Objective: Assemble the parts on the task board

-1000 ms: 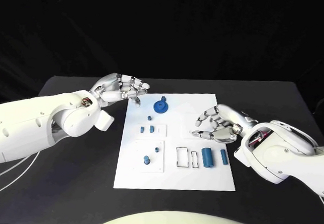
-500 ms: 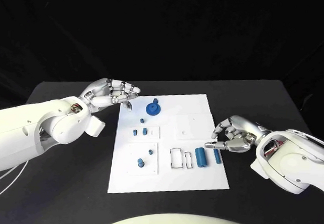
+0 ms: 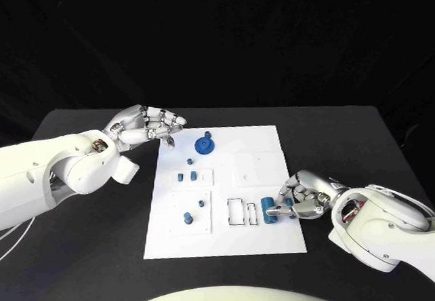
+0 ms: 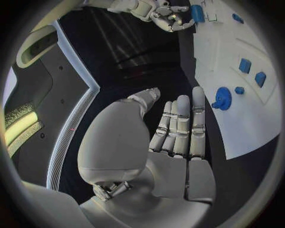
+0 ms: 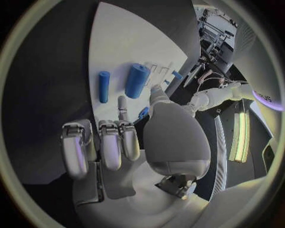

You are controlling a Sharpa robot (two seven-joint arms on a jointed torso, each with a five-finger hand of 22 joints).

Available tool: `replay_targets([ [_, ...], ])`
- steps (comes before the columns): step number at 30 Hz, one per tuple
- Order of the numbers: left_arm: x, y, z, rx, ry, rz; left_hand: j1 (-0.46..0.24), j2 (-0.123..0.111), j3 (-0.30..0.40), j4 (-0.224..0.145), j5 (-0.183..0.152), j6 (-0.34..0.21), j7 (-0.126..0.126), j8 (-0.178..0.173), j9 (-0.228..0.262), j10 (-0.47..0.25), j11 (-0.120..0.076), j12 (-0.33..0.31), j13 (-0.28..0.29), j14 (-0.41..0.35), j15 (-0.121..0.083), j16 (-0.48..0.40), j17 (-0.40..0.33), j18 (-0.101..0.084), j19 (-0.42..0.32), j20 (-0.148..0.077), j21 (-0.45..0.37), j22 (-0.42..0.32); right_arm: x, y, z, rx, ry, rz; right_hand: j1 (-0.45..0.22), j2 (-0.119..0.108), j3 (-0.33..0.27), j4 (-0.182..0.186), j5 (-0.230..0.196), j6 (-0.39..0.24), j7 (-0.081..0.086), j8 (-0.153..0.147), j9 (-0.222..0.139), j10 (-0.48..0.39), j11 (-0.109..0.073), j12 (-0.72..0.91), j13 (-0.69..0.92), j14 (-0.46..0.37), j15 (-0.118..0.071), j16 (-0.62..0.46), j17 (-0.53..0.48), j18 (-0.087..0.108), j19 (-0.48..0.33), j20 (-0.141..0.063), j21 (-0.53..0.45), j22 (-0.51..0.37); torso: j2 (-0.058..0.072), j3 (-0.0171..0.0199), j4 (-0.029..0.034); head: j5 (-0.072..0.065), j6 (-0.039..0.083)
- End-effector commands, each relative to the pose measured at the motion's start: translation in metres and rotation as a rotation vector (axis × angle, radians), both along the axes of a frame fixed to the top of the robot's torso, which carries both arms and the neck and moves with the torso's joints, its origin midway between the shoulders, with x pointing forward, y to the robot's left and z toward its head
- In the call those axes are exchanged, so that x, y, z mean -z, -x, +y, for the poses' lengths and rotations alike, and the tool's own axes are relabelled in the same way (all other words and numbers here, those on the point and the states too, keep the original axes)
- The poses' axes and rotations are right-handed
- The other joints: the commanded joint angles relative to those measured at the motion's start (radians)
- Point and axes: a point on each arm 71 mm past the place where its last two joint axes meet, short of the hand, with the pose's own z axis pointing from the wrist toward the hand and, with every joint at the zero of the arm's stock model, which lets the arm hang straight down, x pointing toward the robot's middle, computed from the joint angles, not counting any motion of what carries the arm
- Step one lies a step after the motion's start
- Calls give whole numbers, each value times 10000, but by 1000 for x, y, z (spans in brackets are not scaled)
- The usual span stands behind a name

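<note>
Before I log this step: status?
Left hand open at board's far corner. Right hand open over blue cylinders, none held. Nothing in the way.

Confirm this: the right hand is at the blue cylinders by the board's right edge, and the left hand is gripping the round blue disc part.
Not quite. The left hand holds nothing: in the head view it hovers off the task board's left corner, apart from the round blue disc part. The right hand is indeed at the blue cylinders.

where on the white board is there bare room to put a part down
The task board's near strip, below the outlined slots, is bare. So is its far right corner, right of the round blue part. The near right edge is crowded, with the right hand at the blue cylinder.
</note>
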Motion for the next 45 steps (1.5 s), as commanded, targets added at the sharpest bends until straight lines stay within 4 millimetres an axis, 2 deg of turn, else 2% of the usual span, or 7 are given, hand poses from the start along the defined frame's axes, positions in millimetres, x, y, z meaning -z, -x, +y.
replay_targets([
  [1, -1, 1, -2, 144, 169, 8, -25, 41, 6, 58, 45, -84, 190, 63, -9, 32, 8, -37, -17, -30, 38, -42, -1, 141, 33, 9, -32, -11, 8, 1, 2, -105, 499, 156, -66, 5, -58, -5, -69, 72, 17, 64, 14, 1039, -50, 37, 2626, 1025, -11, 32, 2628, -65, 1046, -4, 35, 2632, 3, 12, 3, -24, -10],
  [13, -1, 1, -1, 139, 175, 20, -25, 41, 6, 58, 45, -84, 190, 63, -9, 32, 8, -37, -17, -30, 38, -42, -1, 141, 33, 9, -32, -11, 22, -1, 16, -285, 525, 428, 166, 173, 106, -21, -95, 147, -13, 102, 31, 1039, -77, 37, 2626, 1025, -31, 32, 2628, -65, 1046, -23, 35, 2632, 6, 10, 15, -77, 20],
  [15, -1, 1, -1, 128, 172, 19, -25, 41, 6, 58, 45, -84, 190, 63, -9, 32, 8, -37, -17, -30, 38, -42, -1, 141, 33, 9, -32, -11, 24, -1, 17, -276, 546, 446, 540, 330, 314, -34, 576, 166, -28, 104, 30, 1039, -92, 37, 2626, 1025, -48, 32, 2628, -65, 1046, -40, 35, 2632, 3, 6, 17, -98, 42],
  [22, -1, 1, 0, 105, 171, 22, -34, 58, 4, 84, 53, -87, 189, 66, -12, 29, 8, -37, -21, -32, 40, -41, 2, 142, 36, 13, -44, -20, 27, -4, 13, 26, 590, 502, 1489, 701, 926, -121, 1798, 301, -88, 60, -41, 1039, -150, 37, 2626, 1025, -99, 32, 2628, -65, 1046, -85, 35, 2632, -3, -5, 7, -78, 64],
  [24, -1, 1, 0, 103, 171, 21, -34, 58, 4, 84, 53, -87, 189, 66, -12, 29, 8, -37, -21, -32, 40, -41, 2, 142, 36, 13, -44, -20, 27, -4, 13, 94, 574, 528, 1900, 759, 1233, -208, 1666, 362, -137, 52, -66, 1039, -197, 37, 2626, 1025, -137, 32, 2628, -65, 1046, -109, 35, 2632, -5, -3, 1, -68, 69],
  [31, -1, 1, 0, 89, 157, 36, -34, 60, 2, 94, 55, -89, 189, 67, -14, 27, 7, -38, -24, -33, 40, -40, 3, 143, 37, 14, -50, -24, 25, -3, 10, 607, 201, 541, 2617, 277, 2766, -225, 2728, 755, -289, 129, -132, 1039, -336, 37, 2626, 1025, -260, 32, 2628, -65, 1046, -231, 35, 2632, -3, -2, 12, -83, 74],
  [45, 0, 1, 0, 144, 97, 166, -18, 59, 4, 91, 57, -92, 187, 68, -16, 24, 6, -38, -27, -36, 38, -41, 4, 144, 39, 14, -55, -29, 10, -2, 13, 1458, -1360, 183, 2229, -19, 3462, -165, 2848, 944, -420, 351, -26, 1039, -456, 37, 2626, 1025, -365, 32, 2628, -65, 1046, -331, 35, 2632, -7, -11, 3, -104, 78],
])
